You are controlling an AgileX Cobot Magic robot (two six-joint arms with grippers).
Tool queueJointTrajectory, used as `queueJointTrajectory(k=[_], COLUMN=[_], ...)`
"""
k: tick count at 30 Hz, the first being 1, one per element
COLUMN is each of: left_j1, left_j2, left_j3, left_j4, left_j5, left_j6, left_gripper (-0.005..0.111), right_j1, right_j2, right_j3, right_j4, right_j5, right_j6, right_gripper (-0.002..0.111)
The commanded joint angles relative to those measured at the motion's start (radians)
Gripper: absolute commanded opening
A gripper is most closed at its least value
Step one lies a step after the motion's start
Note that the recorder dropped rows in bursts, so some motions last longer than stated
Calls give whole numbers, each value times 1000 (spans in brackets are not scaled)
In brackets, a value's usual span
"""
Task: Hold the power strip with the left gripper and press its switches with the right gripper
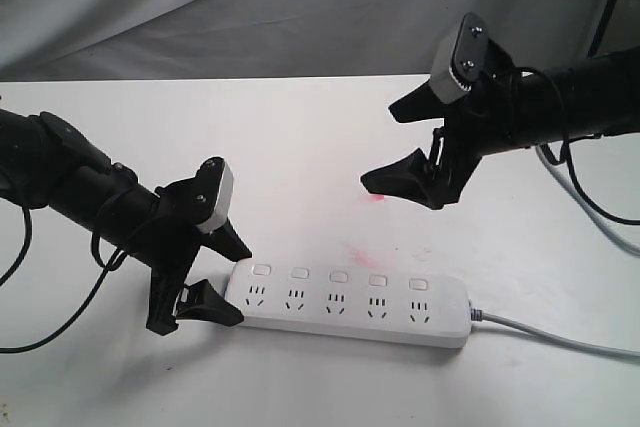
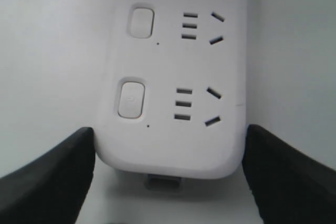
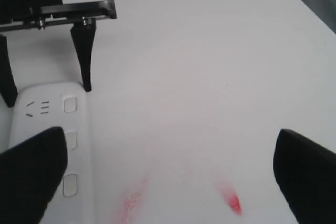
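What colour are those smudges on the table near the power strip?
The smudges are pinkish red on the white table, clearest in the right wrist view.

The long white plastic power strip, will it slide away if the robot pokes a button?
The long flat white plastic power strip probably wouldn't slide, though it looks smooth, and the white table does too. It lies flat, so tipping seems unlikely. The black left gripper grips its end from both sides, which should steady it.

This looks like a robot test bench in a lab, though little beyond it shows. A plain white table (image 1: pixel 330 127) stained with red smears (image 1: pixel 378 197) stands before a draped grey cloth backdrop (image 1: pixel 250 7), with loose cables (image 1: pixel 590 197) trailing off the edge.
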Motion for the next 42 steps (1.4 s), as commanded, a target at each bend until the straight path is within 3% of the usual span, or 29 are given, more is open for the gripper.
queueJointTrajectory(k=[1, 18, 20, 24, 29, 33, 38, 42], left_j1=[-4, -4, -4, -4, -4, -4, -4, -4], left_j2=[-2, -2, -2, -2, -2, -2, -2, -2], left_j3=[-6, -6, -6, -6, -6, -6, -6, -6], left_j4=[-11, -11, -11, -11, -11, -11, -11, -11], left_j5=[-5, -5, -5, -5, -5, -5, -5, -5], left_j6=[1, 1, 1, 1, 1, 1, 1, 1], left_gripper=[0, 0, 0, 0, 0, 0, 0, 0], right_j1=[0, 0, 0, 0, 0, 0, 0, 0], right_j2=[-12, -12, -12, -12, -12, -12, -12, -12], right_j3=[5, 5, 5, 5, 5, 5, 5, 5], right_j4=[46, 62, 62, 71, 71, 71, 66, 58], right_j5=[-4, 88, 109, 121, 123, 174, 399, 401], right_j6=[-3, -1, -1, 1, 35, 59, 61, 61], right_gripper=[98, 95, 83, 37, 10, 0, 0, 0])
